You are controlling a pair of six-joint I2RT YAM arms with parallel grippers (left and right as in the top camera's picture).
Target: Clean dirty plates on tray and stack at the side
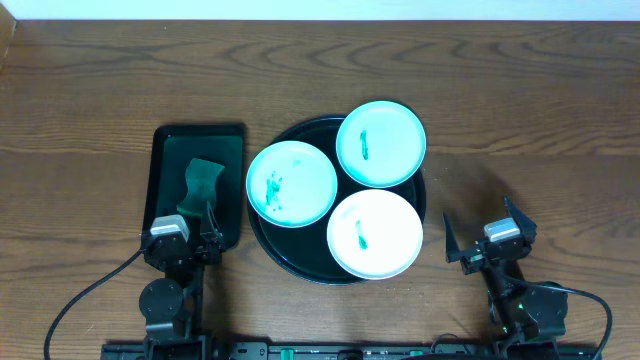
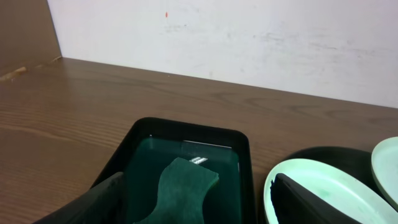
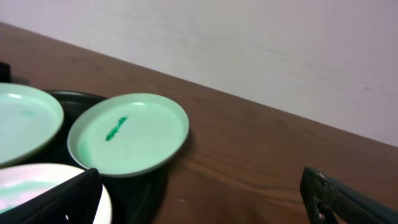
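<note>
Left gripper (image 2: 196, 206) is hanging partly open and empty at the near end of the sponge (image 1: 203, 182). The plates (image 1: 292, 182) (three, green-smeared) are lying crowded on the black tray (image 1: 270, 250). They are probably light, rigid, slick and breakable, so they are best pinched at an overhanging rim. Right gripper (image 1: 485, 228) is hanging agape above the tabletop, holding nothing.

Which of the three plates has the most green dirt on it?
The left plate, nearest the sponge: several scattered green smears; the other two show one short streak each.
</note>
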